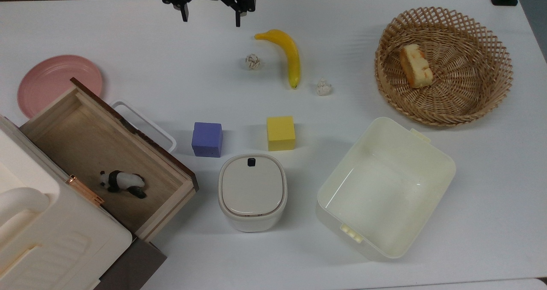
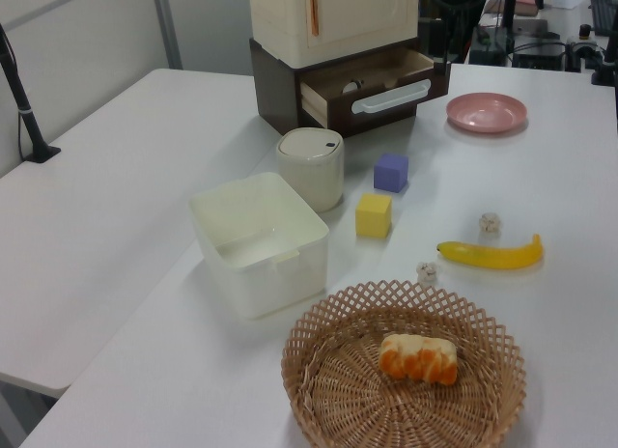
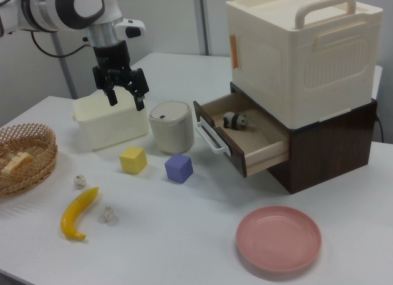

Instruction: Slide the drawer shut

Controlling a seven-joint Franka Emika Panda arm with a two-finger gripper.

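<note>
While the light-wood drawer with its dark brown front and white loop handle (image 1: 107, 153) stands pulled out of the cream cabinet (image 3: 301, 51), the black two-finger gripper (image 1: 210, 19) hangs above the white table (image 1: 384, 281) with its fingers spread apart, grasping nothing. In the top view the drawer lies well apart from the gripper, below it and toward the top view's left; a small black-and-white panda figure (image 1: 123, 182) lies inside. The long yellow banana (image 1: 289, 53) sits near the gripper, on the top view's right of it. The white lidded bin stands between gripper and drawer in the right view.
</note>
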